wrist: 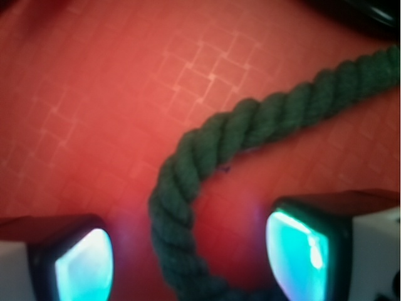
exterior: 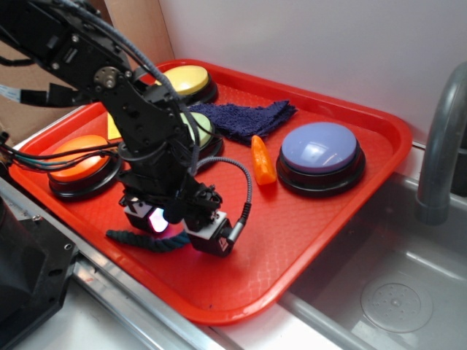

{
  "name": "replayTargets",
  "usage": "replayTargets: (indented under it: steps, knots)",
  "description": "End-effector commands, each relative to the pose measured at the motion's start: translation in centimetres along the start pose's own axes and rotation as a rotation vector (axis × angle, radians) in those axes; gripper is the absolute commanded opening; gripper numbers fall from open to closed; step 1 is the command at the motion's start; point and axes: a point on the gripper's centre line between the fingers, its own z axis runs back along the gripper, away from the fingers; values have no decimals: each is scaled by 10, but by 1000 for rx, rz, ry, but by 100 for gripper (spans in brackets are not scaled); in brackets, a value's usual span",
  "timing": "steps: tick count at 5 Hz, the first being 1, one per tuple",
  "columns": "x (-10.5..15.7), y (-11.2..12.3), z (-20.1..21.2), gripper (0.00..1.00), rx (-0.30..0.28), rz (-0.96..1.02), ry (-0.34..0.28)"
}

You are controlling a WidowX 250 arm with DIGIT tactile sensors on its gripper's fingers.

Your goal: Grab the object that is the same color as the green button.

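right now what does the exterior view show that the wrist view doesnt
Only the exterior view shows the yellow button, orange button, purple button, the green button half hidden behind the arm, the dark blue cloth and the orange carrot. Only the wrist view shows the green rope's twisted strands and hooked bend between the open fingers. Both show the rope, the end effector and the red tray.
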Motion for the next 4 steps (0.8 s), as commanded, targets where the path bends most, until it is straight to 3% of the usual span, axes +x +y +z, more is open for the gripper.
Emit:
replayTargets:
  steps: [1,4]
  knots:
    - [1,-4,-8,0,-2,-31,-25]
    - [0,-4,-9,0,20,-34,-30]
